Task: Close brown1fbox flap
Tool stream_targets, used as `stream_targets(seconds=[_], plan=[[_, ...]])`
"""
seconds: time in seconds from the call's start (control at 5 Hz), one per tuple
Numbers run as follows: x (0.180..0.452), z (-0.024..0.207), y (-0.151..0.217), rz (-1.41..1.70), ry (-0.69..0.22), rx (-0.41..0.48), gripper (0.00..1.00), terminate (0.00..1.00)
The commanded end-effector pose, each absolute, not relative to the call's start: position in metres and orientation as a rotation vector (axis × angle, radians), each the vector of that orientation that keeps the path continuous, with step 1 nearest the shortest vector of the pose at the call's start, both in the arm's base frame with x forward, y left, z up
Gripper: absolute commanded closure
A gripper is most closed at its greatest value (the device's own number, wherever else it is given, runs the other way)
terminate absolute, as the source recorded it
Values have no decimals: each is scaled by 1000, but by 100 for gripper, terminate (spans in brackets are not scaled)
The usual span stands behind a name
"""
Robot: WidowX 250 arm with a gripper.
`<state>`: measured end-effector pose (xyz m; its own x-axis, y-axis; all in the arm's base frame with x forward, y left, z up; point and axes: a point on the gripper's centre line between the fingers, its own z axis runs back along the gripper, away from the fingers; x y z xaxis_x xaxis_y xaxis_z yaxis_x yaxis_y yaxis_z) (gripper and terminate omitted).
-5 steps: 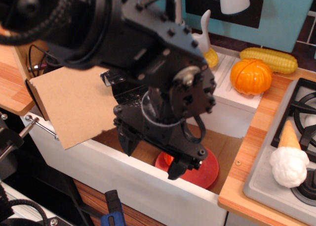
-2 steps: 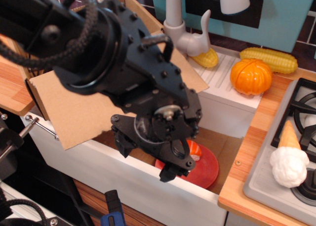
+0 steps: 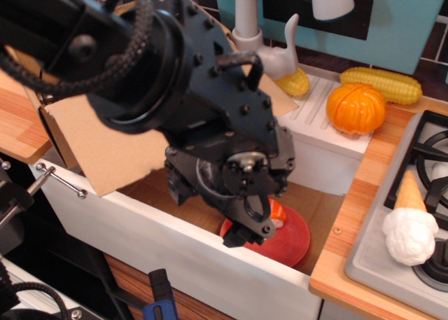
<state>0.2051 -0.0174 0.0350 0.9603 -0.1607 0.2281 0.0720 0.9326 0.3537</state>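
Observation.image looks down at a toy kitchen. A big black robot arm fills the upper left and middle of the frame. Its gripper (image 3: 241, 225) hangs low in the middle, over the white sink (image 3: 175, 253). The gripper's two fingers are spread apart.

The brown box (image 3: 49, 134) sits at the left, partly in the sink, and the arm hides most of it. Its flap (image 3: 105, 148) is a wide, plain brown panel. It sticks out toward the lower left and lies just beside the arm, tilted over the sink. I cannot tell if the arm touches it.

A red plate (image 3: 287, 239) lies on the sink floor under the gripper, with something small and orange (image 3: 278, 211) on it.

A grey tap (image 3: 262, 33) stands at the top middle. To the right of it are a yellow corn cob (image 3: 381, 85) and an orange pumpkin (image 3: 355, 108). An ice cream cone (image 3: 409, 222) lies on the stove (image 3: 427, 152) at the right.
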Motion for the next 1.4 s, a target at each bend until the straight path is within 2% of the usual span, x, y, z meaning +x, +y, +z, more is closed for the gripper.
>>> stream_targets(seconds=[0.0, 0.4, 0.8, 1.2], plan=[[214, 70, -16, -163, -267, 446, 0, 0], [217, 125, -3, -232, -224, 603, 0, 0], [217, 146, 48, -330, -234, 682, 0, 0], [229, 159, 120, -472, -282, 678, 0, 0]])
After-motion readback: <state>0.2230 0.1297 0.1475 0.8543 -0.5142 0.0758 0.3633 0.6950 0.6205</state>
